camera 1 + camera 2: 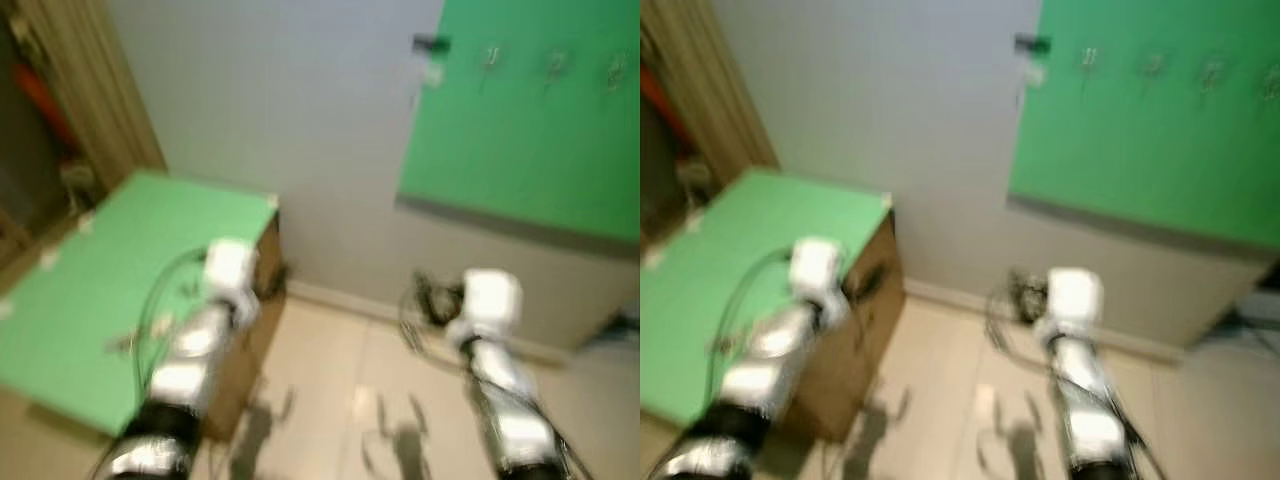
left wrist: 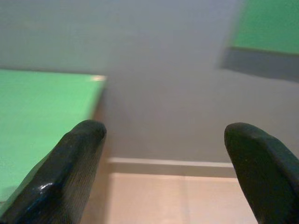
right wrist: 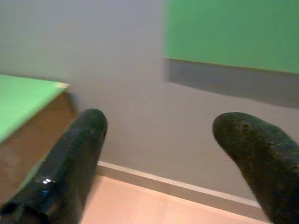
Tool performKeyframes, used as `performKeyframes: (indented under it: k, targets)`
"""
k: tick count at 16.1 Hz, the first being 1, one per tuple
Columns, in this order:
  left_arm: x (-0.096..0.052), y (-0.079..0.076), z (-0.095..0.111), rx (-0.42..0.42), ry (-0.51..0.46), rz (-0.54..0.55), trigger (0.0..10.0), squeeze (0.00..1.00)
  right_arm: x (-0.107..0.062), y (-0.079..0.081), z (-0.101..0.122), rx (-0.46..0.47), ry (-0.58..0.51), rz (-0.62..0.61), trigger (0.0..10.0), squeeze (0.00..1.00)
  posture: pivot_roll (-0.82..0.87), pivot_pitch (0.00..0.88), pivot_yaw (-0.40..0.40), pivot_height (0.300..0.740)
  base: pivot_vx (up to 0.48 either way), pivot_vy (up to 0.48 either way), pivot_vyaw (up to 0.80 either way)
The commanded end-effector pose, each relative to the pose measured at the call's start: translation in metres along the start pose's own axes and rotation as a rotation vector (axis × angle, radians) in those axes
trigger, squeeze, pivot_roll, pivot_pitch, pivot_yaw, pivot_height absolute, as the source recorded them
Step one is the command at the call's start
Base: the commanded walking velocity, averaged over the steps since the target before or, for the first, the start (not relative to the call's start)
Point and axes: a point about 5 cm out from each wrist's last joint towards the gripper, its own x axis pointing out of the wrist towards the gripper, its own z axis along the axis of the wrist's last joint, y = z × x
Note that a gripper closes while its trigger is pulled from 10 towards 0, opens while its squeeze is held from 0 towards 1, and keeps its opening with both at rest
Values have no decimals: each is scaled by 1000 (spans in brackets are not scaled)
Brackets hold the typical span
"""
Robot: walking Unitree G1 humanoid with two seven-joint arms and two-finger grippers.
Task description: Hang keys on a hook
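hooks [image 1: 556, 66] on green board [image 1: 530, 130] blurred, barely distinguishable.

Matt green covering is seen on the table top [image 1: 120, 290], brown wood-like sides below. The left gripper [image 2: 163, 177] fingers [image 2: 60, 182] are finished in glossy, finely textured black.

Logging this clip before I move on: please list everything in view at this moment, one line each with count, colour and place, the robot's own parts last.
Table: one, green top, brown side, on the robot's left against the wall.
Wall panel: one, green, upper right on the grey wall.
Hooks: at least three, metallic, in a row near the panel's top; blurred.
Small objects: a few on the tabletop; too blurred to identify.
Floor: beige tiles.
Left end effector: black fingers apart, empty, pointing towards the wall by the table.
Right end effector: black fingers apart, empty, pointing towards the wall below the panel.
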Motion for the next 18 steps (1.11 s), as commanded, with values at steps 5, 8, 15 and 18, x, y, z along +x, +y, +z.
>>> performKeyframes:
  k: [5, 8, 15, 18]
  targets:
    - [9, -7, 7, 49, -13, 40, 10000, 0, 7, -2, 1, 12, 6, 15, 10000, 0, -59, 0, 34, 740, 169, 50, 570]
    - [8, -5, 5, 68, 0, 57, 10000, 0, 7, 1, 0, 15, 8, 34, 10000, 0, -53, 0, 29, 740, 0, 0, 569]
    - [5, -15, 4, 47, -24, 23, 10000, 0, 10, 4, 1, 10, 15, 81, 10000, 0, -43, 0, 17, 740, 47, -50, 570]
    - [6, -20, 3, 58, -16, 26, 10000, 0, 10, 5, 1, 8, 14, 92, 10000, 0, -51, 0, 17, 740, 333, -342, 533]
